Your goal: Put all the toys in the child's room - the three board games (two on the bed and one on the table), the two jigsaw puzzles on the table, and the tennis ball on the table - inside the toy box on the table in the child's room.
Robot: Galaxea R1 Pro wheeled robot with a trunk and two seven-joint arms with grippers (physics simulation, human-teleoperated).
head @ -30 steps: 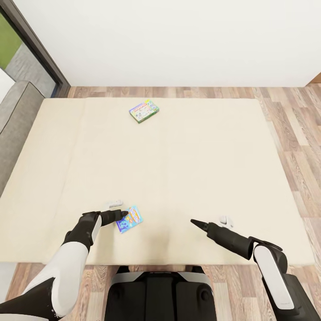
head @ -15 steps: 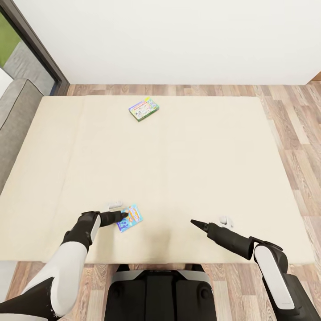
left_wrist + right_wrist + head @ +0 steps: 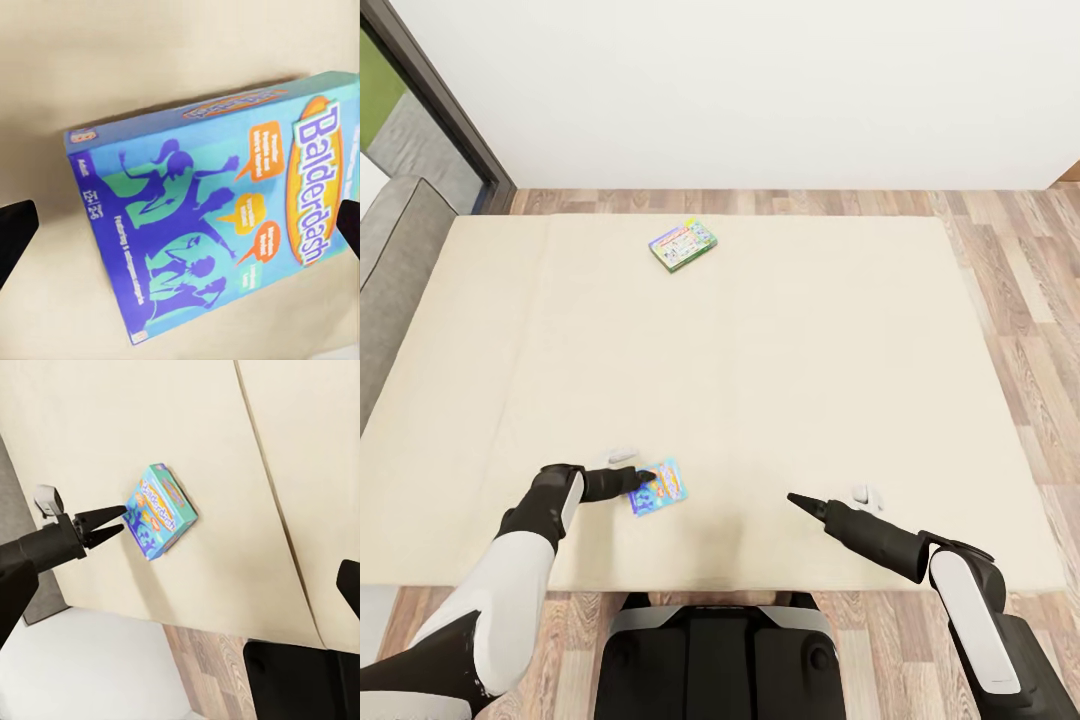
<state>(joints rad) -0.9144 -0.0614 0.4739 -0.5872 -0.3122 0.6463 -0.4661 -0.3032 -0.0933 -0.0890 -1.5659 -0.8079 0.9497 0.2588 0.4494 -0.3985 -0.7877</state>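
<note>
On the cream bed (image 3: 760, 380), we see the left gripper (image 3: 643, 480) at 7 o'clock in the head view, its fingers (image 3: 105, 526) spread apart and touching the near end of the blue board game (image 3: 658, 487), which lies flat just at its 3 o'clock. The second board game (image 3: 683, 246) rests far off at 12 o'clock. The right gripper (image 3: 797, 499) hovers at 5 o'clock; we cannot tell its spread.

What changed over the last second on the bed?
The left end effector pushed forward against the blue game, its fingers open and straddling the near end, no grasp yet; the game slid slightly away and to the right. The right end effector, the other game and the bed are as before.
</note>
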